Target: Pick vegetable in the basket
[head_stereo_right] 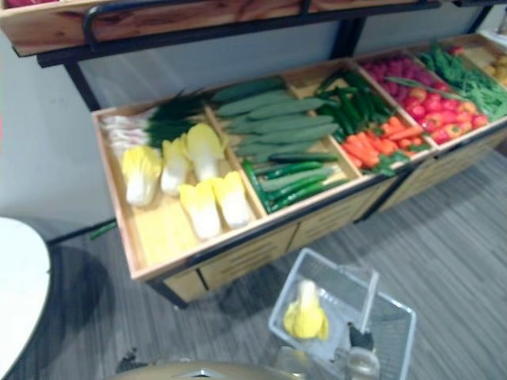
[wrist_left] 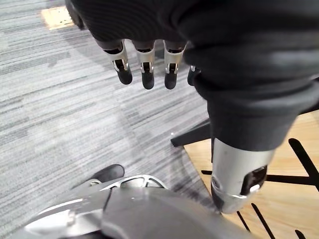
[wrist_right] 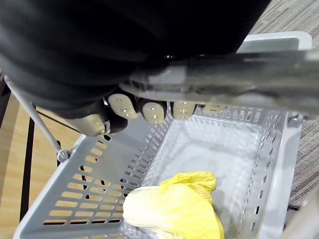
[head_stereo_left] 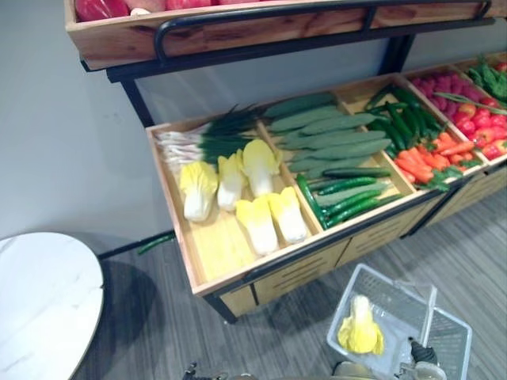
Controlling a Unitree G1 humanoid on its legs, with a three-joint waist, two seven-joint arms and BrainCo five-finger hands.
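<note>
In the left eye view a wooden stand [head_stereo_left: 297, 273] runs up and to the right, its far bins and the upper shelf [head_stereo_left: 238, 36] cut off by the picture edges. Pale yellow cabbages [head_stereo_left: 257, 222] lie in the nearest bin beside dark cucumbers [head_stereo_left: 348, 198]. The grey basket [head_stereo_left: 396, 305] hangs over the carpet floor [head_stereo_left: 158, 332] just in front of the stand, a strip of carpet between them, and one yellow cabbage [head_stereo_left: 360, 331] lies inside it. The right robot hand [head_stereo_left: 418, 355] is cut off at the bottom edge there. A round white table [head_stereo_left: 43, 305] stands well apart on the left, by the grey wall [head_stereo_left: 71, 142]. Both eye views show carrots [head_stereo_right: 368, 149] and red vegetables in further bins, too blurred to name. In the left wrist view the left robot hand [wrist_left: 144, 69] hangs over bare carpet, fingers loose and straight, holding nothing. In the right wrist view the right robot hand's fingers curl round the basket's handle [wrist_right: 234, 74], with the yellow cabbage resting against the near mesh wall below.
</note>
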